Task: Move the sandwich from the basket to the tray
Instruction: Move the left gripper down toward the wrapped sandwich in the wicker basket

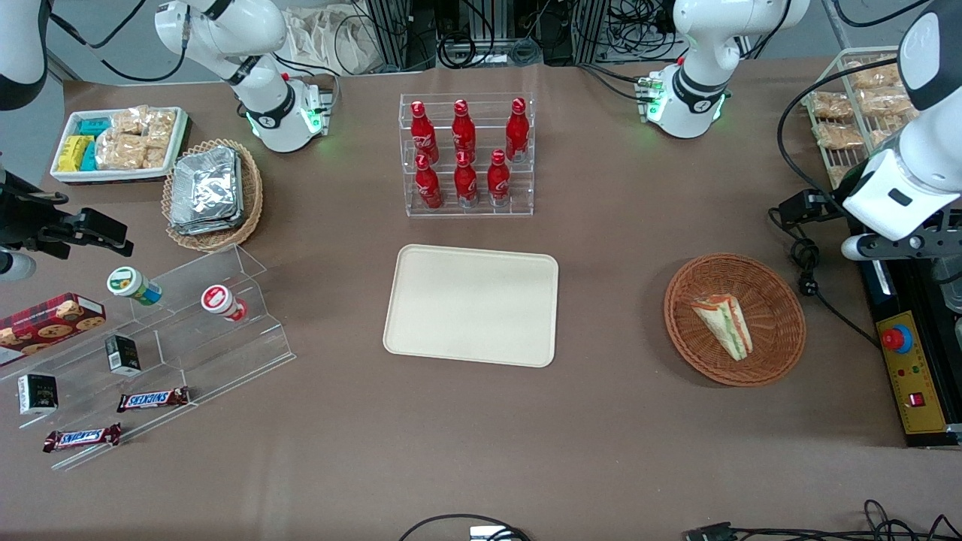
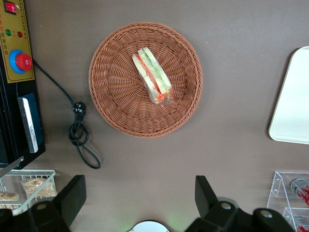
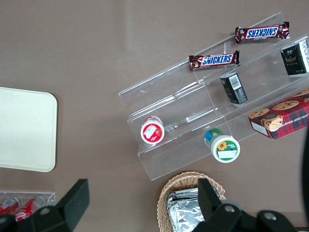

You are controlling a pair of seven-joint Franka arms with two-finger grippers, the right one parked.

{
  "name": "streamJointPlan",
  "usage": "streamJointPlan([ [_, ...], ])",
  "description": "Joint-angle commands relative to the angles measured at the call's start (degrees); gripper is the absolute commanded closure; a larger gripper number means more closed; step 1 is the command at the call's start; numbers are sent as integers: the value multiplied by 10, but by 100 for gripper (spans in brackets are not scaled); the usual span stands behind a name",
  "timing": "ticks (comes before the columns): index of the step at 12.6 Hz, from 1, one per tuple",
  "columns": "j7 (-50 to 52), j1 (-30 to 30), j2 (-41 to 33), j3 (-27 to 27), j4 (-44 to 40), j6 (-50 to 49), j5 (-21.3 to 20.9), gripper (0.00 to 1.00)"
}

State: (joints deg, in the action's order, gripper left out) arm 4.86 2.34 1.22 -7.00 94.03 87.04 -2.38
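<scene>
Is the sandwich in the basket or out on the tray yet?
In. The sandwich lies on its side in the basket; the tray holds nothing. The gripper hangs open above the table beside the basket.

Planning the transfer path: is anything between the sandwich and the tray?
Nothing visible. The sandwich lies in the basket; only bare tabletop separates it from the tray. The gripper hangs above the table beside the basket, jaws open, nothing between it and the sandwich.
</scene>
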Motion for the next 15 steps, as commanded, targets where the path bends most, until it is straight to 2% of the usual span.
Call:
streamJointPlan([
  [1, 1, -3, -5, 5, 3, 6, 7, 0],
  [10, 2, -2, -2, 5, 4, 6, 7, 0],
  [15, 40, -1, 39, 6, 3, 20, 7, 0],
])
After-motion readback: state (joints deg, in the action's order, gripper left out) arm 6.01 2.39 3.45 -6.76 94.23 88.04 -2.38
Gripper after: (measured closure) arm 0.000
